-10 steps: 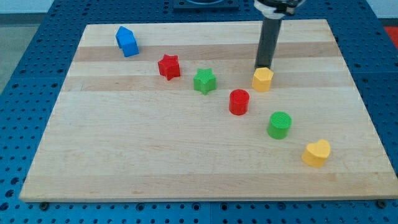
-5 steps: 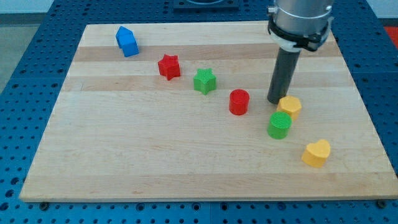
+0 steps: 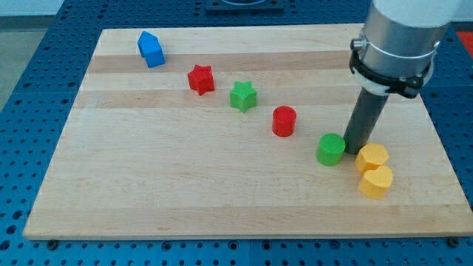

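Note:
My tip (image 3: pixel 357 150) rests on the board between the green cylinder (image 3: pixel 331 149) on its left and the yellow hexagon block (image 3: pixel 371 157) on its lower right, touching or almost touching both. Just below the hexagon and against it lies the yellow heart block (image 3: pixel 375 182). A red cylinder (image 3: pixel 284 121) stands further to the upper left. The rod rises toward the view's top right.
A green star (image 3: pixel 242 96), a red star (image 3: pixel 200 79) and a blue house-shaped block (image 3: pixel 151 49) run in a diagonal line toward the view's top left. The wooden board (image 3: pixel 148 177) lies on a blue perforated table; its right edge is near the yellow blocks.
My tip has moved down and to the right, pushing the yellow hexagon from beside the red cylinder, past the green cylinder, until it sits against the yellow heart.

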`<state>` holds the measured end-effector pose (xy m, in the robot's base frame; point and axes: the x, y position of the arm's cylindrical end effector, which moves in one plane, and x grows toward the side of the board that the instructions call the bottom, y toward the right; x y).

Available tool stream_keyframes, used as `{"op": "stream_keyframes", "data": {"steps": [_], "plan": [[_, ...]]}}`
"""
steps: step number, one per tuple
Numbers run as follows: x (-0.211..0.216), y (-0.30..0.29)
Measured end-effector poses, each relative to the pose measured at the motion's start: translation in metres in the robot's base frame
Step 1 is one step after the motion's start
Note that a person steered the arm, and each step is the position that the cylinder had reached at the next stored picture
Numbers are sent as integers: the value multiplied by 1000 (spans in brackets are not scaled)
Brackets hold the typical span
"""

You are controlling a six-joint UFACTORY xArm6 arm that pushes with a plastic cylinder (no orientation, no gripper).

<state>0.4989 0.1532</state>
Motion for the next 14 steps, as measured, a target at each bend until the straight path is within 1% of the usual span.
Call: {"op": "stream_keyframes", "data": {"steps": [2, 3, 5, 6, 7, 9, 11, 13, 14], "plan": [[7, -67], [28, -99], [92, -146], [111, -176], [104, -183], [51, -170], [7, -147], [2, -95], [-20, -90]]}}
